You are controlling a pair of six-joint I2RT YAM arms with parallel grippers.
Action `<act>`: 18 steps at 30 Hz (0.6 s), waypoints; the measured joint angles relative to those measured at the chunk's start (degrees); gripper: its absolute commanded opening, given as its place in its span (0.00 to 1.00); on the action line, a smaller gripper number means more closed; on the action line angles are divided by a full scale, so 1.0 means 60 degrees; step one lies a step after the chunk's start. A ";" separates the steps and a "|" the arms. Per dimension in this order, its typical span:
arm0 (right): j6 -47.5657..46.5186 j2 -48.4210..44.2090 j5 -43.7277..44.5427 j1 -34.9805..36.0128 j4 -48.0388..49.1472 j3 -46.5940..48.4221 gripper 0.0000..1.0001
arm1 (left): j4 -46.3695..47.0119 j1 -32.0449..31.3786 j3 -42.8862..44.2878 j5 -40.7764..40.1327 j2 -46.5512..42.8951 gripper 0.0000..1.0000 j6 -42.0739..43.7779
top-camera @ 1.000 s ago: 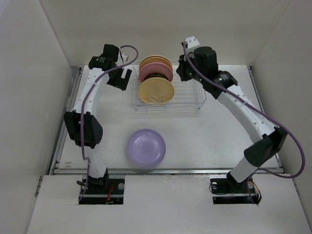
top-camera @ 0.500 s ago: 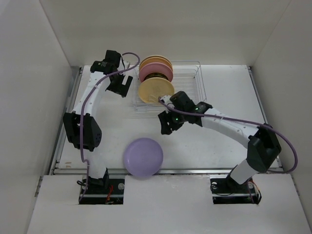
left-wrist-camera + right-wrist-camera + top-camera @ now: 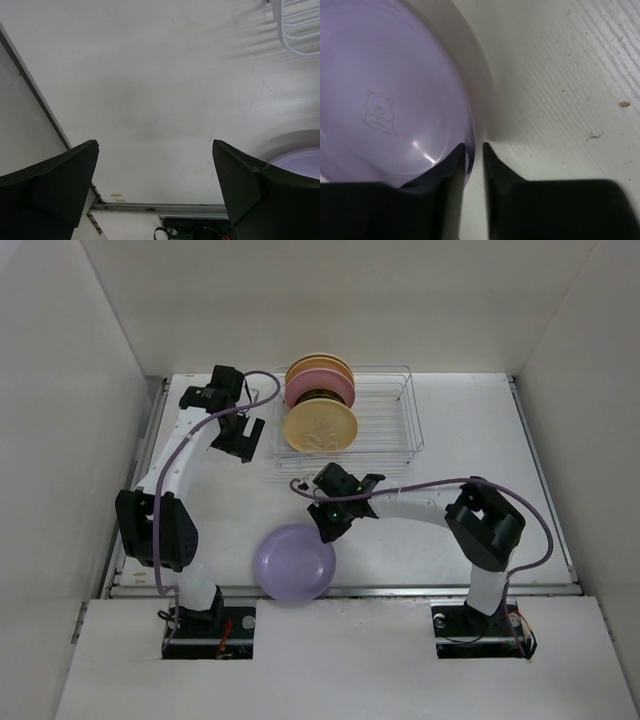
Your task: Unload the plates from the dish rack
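My right jaws are nearly shut on the thin rim of the glossy round lavender plate [image 3: 385,100], which lies at the near edge of the grainy white surface [image 3: 560,75]. A second ago they hung by the wire rack [image 3: 385,425]. Left jaws gape wide, empty.

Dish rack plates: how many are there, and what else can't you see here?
- Top view: the silvery wire dish rack holds plates on edge; the pale yellow round plate covers those behind, so the count is unclear.
- Left wrist view: the lavender round plate is cut off by the frame edge and the left arm's black finger.
- Right wrist view: the right arm's fingers cover part of that plate's rim.
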 measured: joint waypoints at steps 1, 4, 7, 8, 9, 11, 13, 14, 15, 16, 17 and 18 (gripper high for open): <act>0.0055 0.0044 0.0062 0.0018 0.0087 -0.0069 0.15 | 0.0007 0.0000 -0.0066 -0.0044 -0.0076 0.96 -0.0015; 0.0321 0.0062 0.0219 0.0080 0.0419 -0.0189 0.00 | 0.0018 0.0000 -0.0248 -0.0164 -0.0310 0.96 -0.0047; 0.0528 0.0015 0.0532 0.0138 0.0590 -0.0266 0.00 | 0.0055 0.0000 -0.0368 -0.0280 -0.0535 0.96 -0.0062; 0.0608 -0.0044 0.0652 0.0142 0.0612 -0.0321 0.00 | 0.0051 0.0000 -0.0372 -0.0313 -0.0579 0.96 -0.0062; 0.0688 -0.0127 0.0852 0.0153 0.0667 -0.0415 0.00 | 0.0066 0.0000 -0.0372 -0.0335 -0.0627 0.96 -0.0062; 0.0871 -0.0310 0.1279 0.0178 0.0707 -0.0579 0.00 | 0.0073 0.0000 -0.0372 -0.0379 -0.0692 0.96 -0.0062; 0.1082 -0.0437 0.1734 0.0138 0.0692 -0.0634 0.00 | 0.0076 0.0000 -0.0372 -0.0382 -0.0710 0.96 -0.0069; 0.1220 -0.0484 0.1982 0.0091 0.0696 -0.0634 0.00 | 0.0076 0.0000 -0.0372 -0.0379 -0.0707 0.96 -0.0073; 0.1351 -0.0521 0.2193 0.0022 0.0707 -0.0634 0.00 | 0.0073 0.0000 -0.0372 -0.0379 -0.0707 0.96 -0.0076; 0.1523 -0.0554 0.2477 -0.0091 0.0707 -0.0630 0.00 | 0.0076 0.0000 -0.0368 -0.0379 -0.0707 0.96 -0.0080; 0.1643 -0.0568 0.2703 -0.0193 0.0707 -0.0630 0.00 | 0.0076 0.0000 -0.0368 -0.0379 -0.0707 0.96 -0.0084; 0.1789 -0.0586 0.2951 -0.0295 0.0710 -0.0630 0.00 | 0.0076 0.0000 -0.0368 -0.0379 -0.0707 0.96 -0.0091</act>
